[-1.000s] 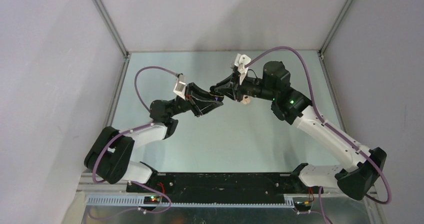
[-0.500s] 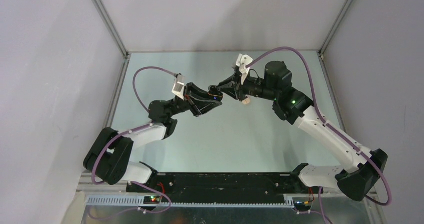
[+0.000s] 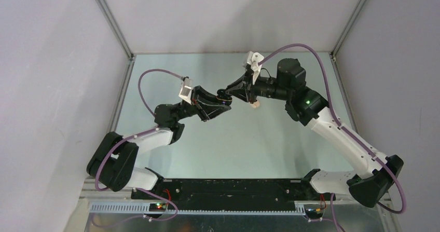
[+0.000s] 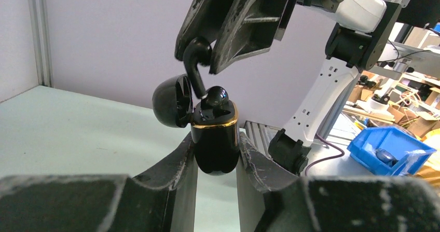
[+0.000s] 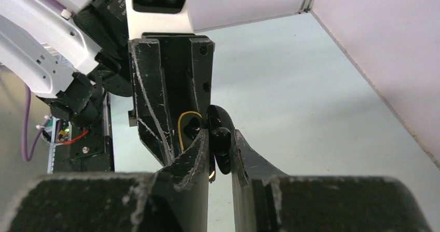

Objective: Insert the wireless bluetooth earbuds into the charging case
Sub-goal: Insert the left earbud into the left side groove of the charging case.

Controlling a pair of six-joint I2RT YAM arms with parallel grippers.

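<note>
My left gripper (image 3: 220, 102) is shut on a black charging case (image 4: 215, 138) with a gold rim and holds it upright above the table. The case's lid (image 4: 168, 99) hangs open to the left. One black earbud (image 4: 215, 94) sits in the case. My right gripper (image 3: 229, 93) is shut on a second black earbud (image 4: 194, 60). It holds this one by the head, and the stem reaches down to the case's opening. In the right wrist view that earbud (image 5: 220, 138) is pinched between the fingers beside the gold rim (image 5: 181, 125). No white earbuds show.
A small pale object (image 3: 254, 104) lies on the table under my right wrist, half hidden. The pale green table (image 3: 233, 149) is walled by grey panels on the left, back and right. Both arms meet above its far middle.
My right arm has shifted slightly toward the back, with its gripper still against the case. The left gripper and the case have barely moved.
</note>
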